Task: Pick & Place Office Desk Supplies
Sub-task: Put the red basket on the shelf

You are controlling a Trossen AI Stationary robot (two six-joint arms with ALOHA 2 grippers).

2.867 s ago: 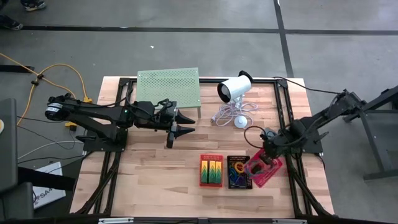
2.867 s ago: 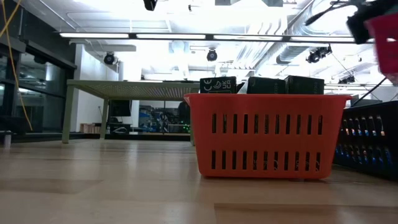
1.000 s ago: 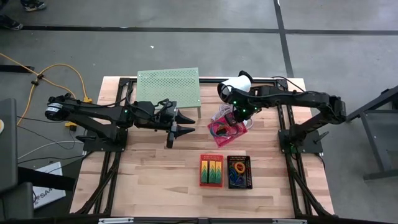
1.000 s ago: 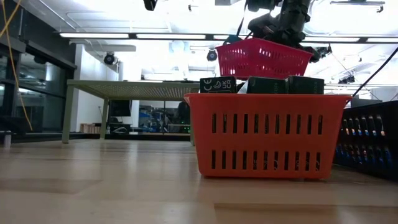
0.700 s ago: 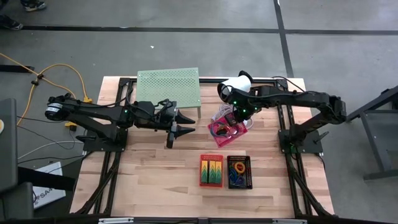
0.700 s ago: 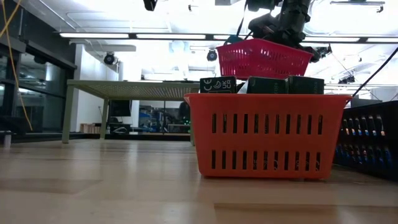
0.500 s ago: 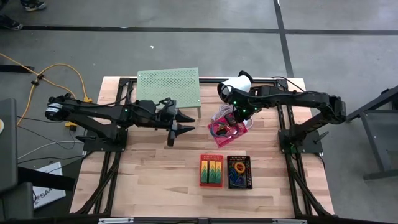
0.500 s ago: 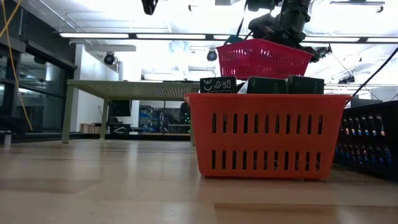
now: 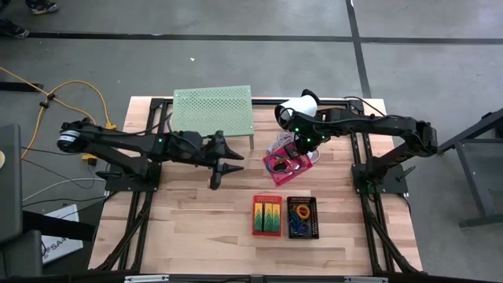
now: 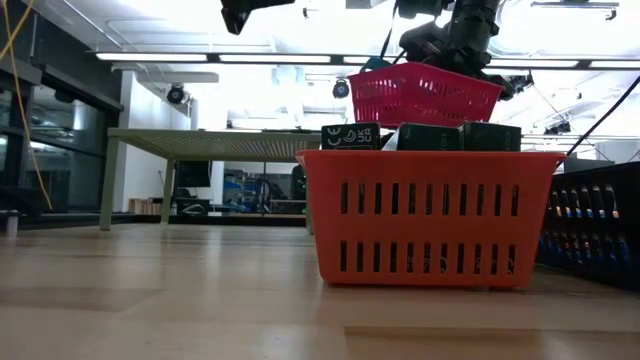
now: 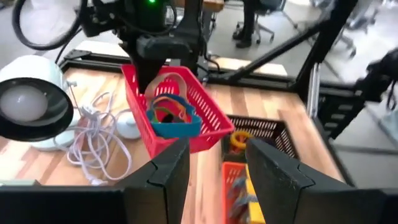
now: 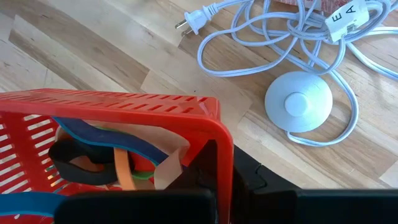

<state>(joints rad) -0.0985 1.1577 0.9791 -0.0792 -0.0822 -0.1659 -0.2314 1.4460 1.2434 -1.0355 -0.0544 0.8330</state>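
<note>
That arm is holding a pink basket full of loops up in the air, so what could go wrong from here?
The right gripper pinches only one wall of the pink basket, which hangs tilted, so the coloured loops could slide out. It might also slip from that narrow grip. Underneath lies the white cable beside the white cylinder device; a basket set down there could land crooked. The left gripper, jaws open, is close and could bump it.

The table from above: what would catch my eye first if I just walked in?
Probably the pink basket of coloured loops, held up off the table by the right gripper, which is clamped on its rim beside the white lamp-like device. Nearer the front edge, a red basket of green packs and a black basket sit side by side.
</note>
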